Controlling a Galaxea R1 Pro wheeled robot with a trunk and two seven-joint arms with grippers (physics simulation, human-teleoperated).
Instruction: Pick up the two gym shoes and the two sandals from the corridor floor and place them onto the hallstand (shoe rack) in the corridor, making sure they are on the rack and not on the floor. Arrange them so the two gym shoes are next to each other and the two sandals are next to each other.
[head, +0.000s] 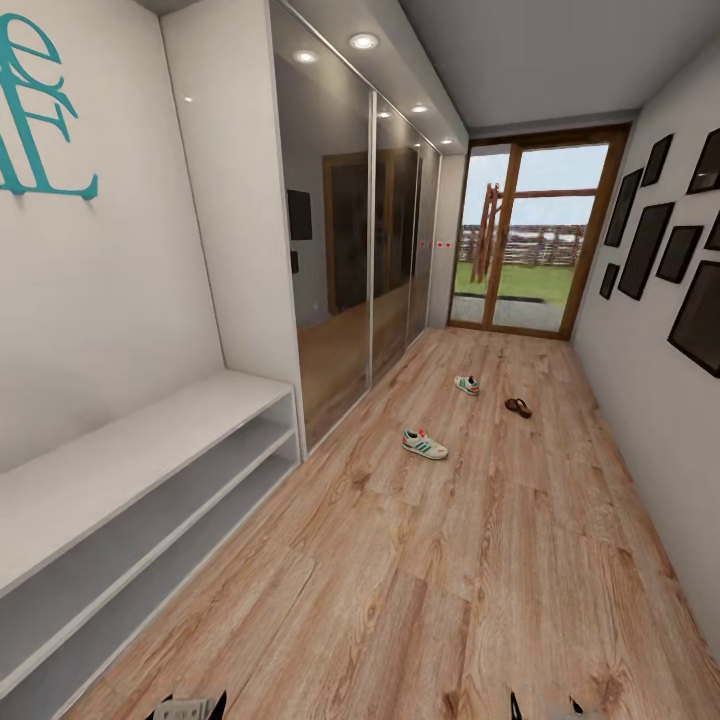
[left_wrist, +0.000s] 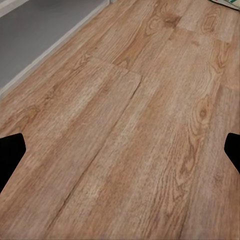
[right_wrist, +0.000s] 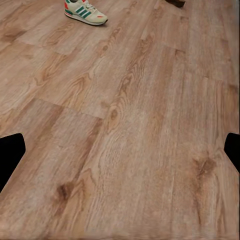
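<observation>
Mirrored wardrobe doors line the wall beside teal wall lettering. Opposite them hang dark picture frames. Past the doors stands a glass patio door.

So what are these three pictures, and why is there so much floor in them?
They come from a pretend robot in a computer world, with a camera on its head and one on each arm. The big picture is the head camera looking down a corridor. On the wooden floor lie two gym shoes, a nearer one and a farther one, and one brown sandal. On the left is the grey shoe rack where they should go; nothing sits on the part you can see. The other two pictures are from the arm cameras pointing down at the floor. The black bits at their sides are the fingers of each tool. Both tools, left and right, are open and hold nothing.
</observation>
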